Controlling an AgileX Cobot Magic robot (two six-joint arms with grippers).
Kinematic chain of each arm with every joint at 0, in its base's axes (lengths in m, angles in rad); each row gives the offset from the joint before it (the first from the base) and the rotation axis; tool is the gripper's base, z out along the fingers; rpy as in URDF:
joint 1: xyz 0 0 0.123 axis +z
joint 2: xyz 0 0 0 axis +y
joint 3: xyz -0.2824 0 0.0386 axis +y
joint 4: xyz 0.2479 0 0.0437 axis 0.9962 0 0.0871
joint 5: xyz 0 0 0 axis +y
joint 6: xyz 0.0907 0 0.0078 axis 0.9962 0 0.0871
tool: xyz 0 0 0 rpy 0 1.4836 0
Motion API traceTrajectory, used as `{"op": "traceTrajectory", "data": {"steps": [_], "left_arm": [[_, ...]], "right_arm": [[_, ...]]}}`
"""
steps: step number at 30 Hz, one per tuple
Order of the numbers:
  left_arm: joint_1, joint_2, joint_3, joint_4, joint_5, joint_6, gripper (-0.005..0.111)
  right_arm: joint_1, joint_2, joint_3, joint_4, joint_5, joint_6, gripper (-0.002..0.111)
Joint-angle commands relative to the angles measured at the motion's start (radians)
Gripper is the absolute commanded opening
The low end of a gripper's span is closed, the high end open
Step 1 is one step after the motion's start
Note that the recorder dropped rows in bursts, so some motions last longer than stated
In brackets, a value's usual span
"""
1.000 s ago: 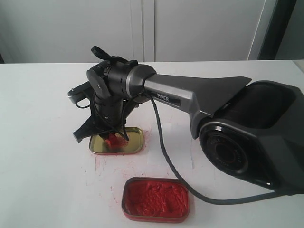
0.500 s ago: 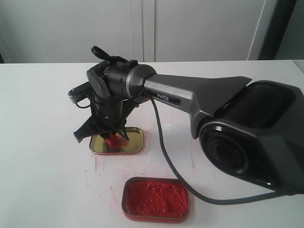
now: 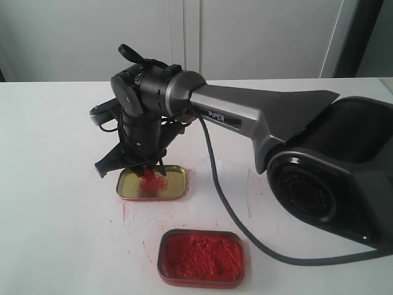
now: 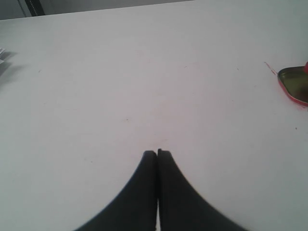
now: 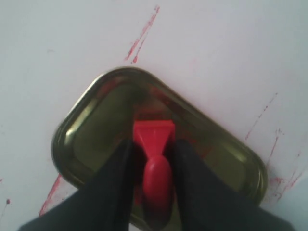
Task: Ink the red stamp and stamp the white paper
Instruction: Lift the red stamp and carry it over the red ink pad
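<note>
My right gripper is shut on the narrow handle of the small red stamp. The stamp's square base points down over the shallow gold tin; whether it touches the tin floor I cannot tell. The rectangular tin of red ink paste lies nearer the front. The thin white paper shows faintly to the right of the gold tin, partly behind the black cable. My left gripper is shut on nothing, high over bare tabletop.
Red ink smears mark the table round the gold tin. The right arm's large dark body fills the right side. A black cable loops across the paper towards the front right. The gold tin's rim shows in the left wrist view.
The right arm's wrist has shifted slightly up, lifting the held stamp a little within the gold tin. The ink tin has not moved.
</note>
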Motion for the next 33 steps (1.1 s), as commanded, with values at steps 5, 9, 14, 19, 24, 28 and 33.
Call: {"op": "traceTrajectory", "data": {"steps": [5, 9, 14, 19, 24, 28, 33], "left_arm": [[-0.005, 0.0, 0.002, -0.006, -0.004, -0.004, 0.0], [-0.005, 0.0, 0.002, -0.006, -0.004, -0.004, 0.0], [-0.005, 0.0, 0.002, -0.006, -0.004, -0.004, 0.0], [-0.005, 0.0, 0.002, -0.006, -0.004, -0.004, 0.0], [-0.005, 0.0, 0.002, -0.006, -0.004, -0.004, 0.0], [-0.005, 0.0, 0.002, -0.006, -0.004, -0.004, 0.0], [-0.005, 0.0, 0.002, -0.006, -0.004, -0.004, 0.0]], "right_arm": [[0.014, -0.068, 0.004, -0.01, 0.112, 0.132, 0.0], [0.024, -0.119, 0.083, -0.01, 0.093, 0.132, 0.0], [0.027, -0.249, 0.305, 0.003, -0.021, 0.114, 0.0], [0.028, -0.353, 0.457, 0.008, -0.087, 0.09, 0.0], [0.028, -0.434, 0.586, 0.008, -0.131, 0.083, 0.0], [0.028, -0.473, 0.662, 0.008, -0.151, 0.083, 0.0], [0.028, -0.534, 0.801, 0.008, -0.214, 0.083, 0.0]]}}
